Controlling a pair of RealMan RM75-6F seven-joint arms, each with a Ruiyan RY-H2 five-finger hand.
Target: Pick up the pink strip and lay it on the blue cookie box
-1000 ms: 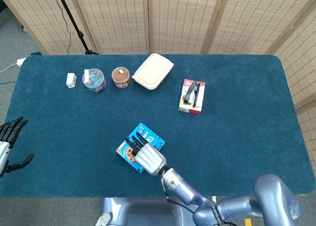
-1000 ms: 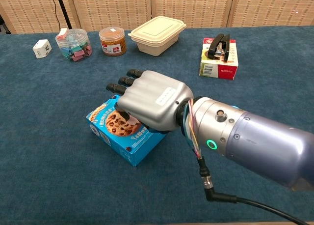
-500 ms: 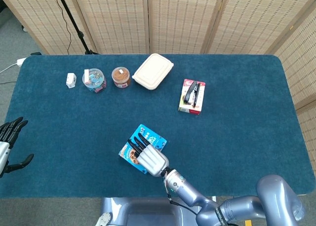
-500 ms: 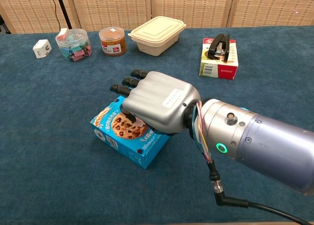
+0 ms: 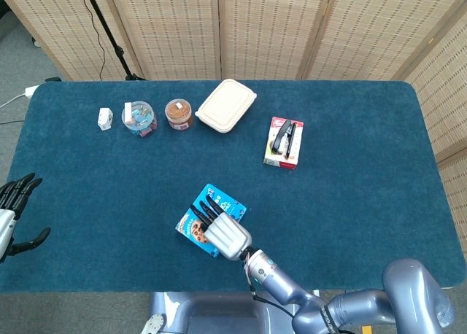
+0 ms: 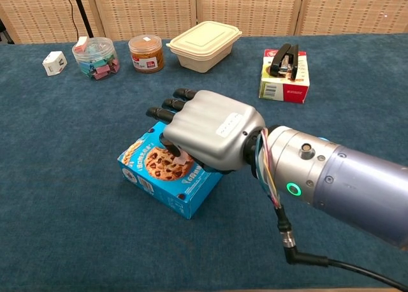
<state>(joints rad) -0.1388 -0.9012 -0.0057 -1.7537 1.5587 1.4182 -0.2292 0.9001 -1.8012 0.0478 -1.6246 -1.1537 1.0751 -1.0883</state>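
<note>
Glossy printed cardboard cookie box [image 6: 162,180] on matt napped cloth tabletop [image 6: 76,228]

Table [image 5: 350,203]: blue carpet-like cloth covers the whole top, screens stand behind it.
White block [image 5: 105,118]: out at ten o'clock, the leftmost of the far row.
Clear jar [image 5: 139,119]: just right of the block, coloured clips inside.
Brown-filled tub [image 5: 178,114]: next along, close beside the clear jar.
Cream lidded container [image 5: 226,105]: around eleven o'clock, angled, ending the row.
Stapler box [image 5: 284,141]: at one o'clock, apart from the row, black stapler on top.
Blue cookie box [image 6: 167,176]: down at six o'clock near the front edge, lying flat and skewed.
</note>
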